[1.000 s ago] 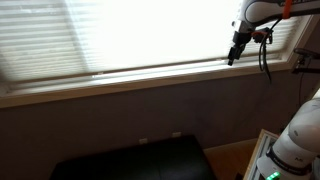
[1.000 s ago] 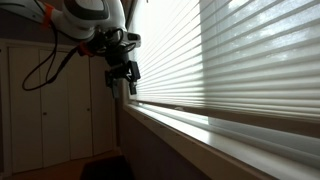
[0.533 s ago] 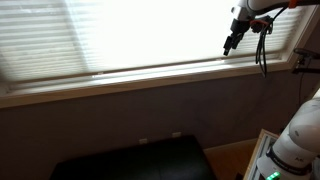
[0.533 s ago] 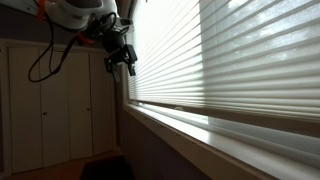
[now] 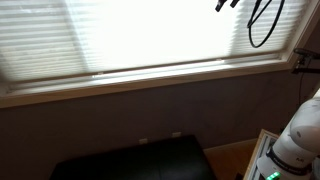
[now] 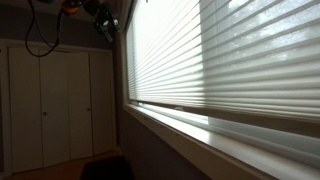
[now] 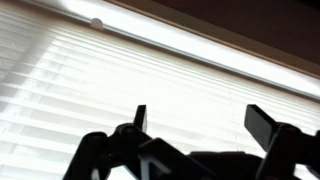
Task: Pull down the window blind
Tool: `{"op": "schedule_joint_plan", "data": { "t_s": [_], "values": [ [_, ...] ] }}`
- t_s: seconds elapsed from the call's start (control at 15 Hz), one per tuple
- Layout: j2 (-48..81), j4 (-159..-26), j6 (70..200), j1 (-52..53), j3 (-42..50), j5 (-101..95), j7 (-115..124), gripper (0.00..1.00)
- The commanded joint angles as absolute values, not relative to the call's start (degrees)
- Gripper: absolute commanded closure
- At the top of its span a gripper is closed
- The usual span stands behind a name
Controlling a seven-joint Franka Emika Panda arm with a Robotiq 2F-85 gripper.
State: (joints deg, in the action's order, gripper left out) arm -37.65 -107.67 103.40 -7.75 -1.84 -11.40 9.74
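The bright white slatted blind covers the whole window in both exterior views and fills the wrist view. The dark grey shade is not in view in either exterior view. In the wrist view a dark strip runs above the pale window sill, seen upside down; I cannot tell what it is. My gripper is open and empty, its fingers facing the lower slats. In the first exterior view only its tip shows, at the top edge.
The window sill runs below the blind, with a grey wall under it. A black piece of furniture stands below. A cable loop hangs from the arm. The robot base stands at the right. Closet doors stand by the window.
My gripper has risen from just above the sill to partway up the window, nearly leaving the first exterior view. The slatted blind has not moved.
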Motion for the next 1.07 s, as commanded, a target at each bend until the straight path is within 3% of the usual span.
{"op": "schedule_joint_plan", "data": {
  "t_s": [0.0,0.2,0.67,1.0],
  "values": [
    [-32.5,-96.9,106.0,-8.3,-4.6,-10.1,18.4,0.00],
    [-30.4,-93.1,112.9,-7.2,-6.7,-11.3,20.0,0.00],
    [-30.7,-93.9,112.4,-7.3,-6.8,-11.6,19.2,0.00],
    [-23.6,-88.1,131.5,-9.2,-8.9,-14.5,23.5,0.00]
  ]
}}
